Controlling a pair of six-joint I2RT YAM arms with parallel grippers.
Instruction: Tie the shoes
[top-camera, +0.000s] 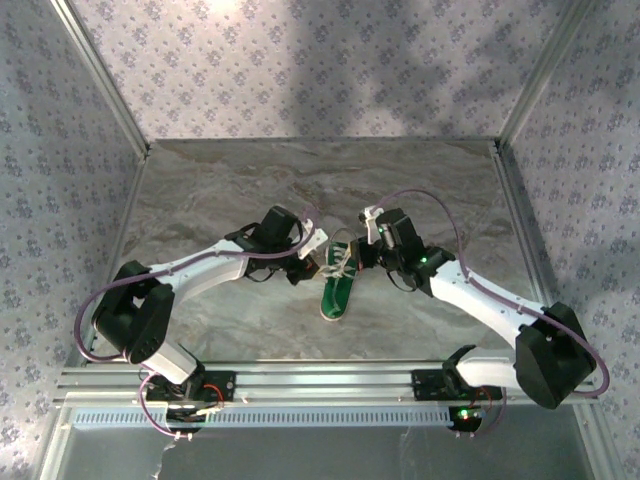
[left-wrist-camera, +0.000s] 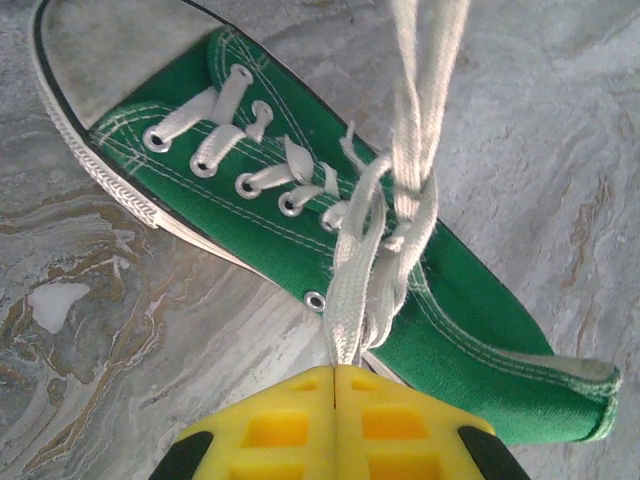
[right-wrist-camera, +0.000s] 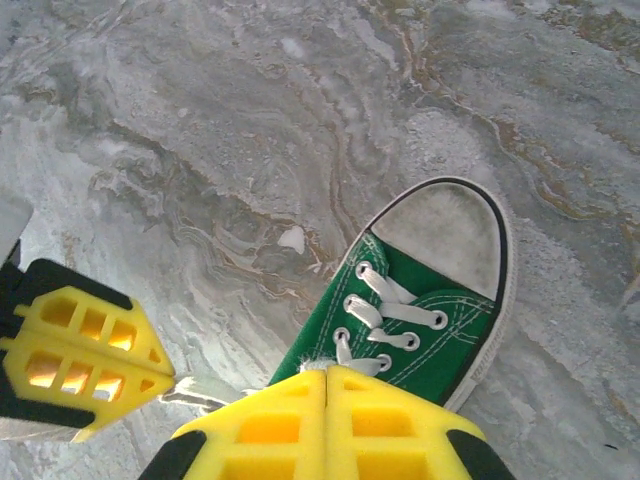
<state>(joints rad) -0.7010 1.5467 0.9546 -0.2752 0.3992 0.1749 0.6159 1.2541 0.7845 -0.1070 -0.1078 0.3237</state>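
The green sneaker (top-camera: 337, 290) is laid on the marble table (top-camera: 200, 200), between the two arms. The left gripper (left-wrist-camera: 335, 372) is closed, with the white laces (left-wrist-camera: 345, 300) pinched in it; the right gripper (right-wrist-camera: 327, 376) is likewise closed on them.

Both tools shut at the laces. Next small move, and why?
Probably draw the tools apart, sideways off the green sneaker, to snug the crossing. Left tool is shut on a strand of the white laces, right tool looks shut on another, and the twist stands above the top eyelets.

Bright diffuse light, soft shadows, hazy overhead view, sharp close-ups
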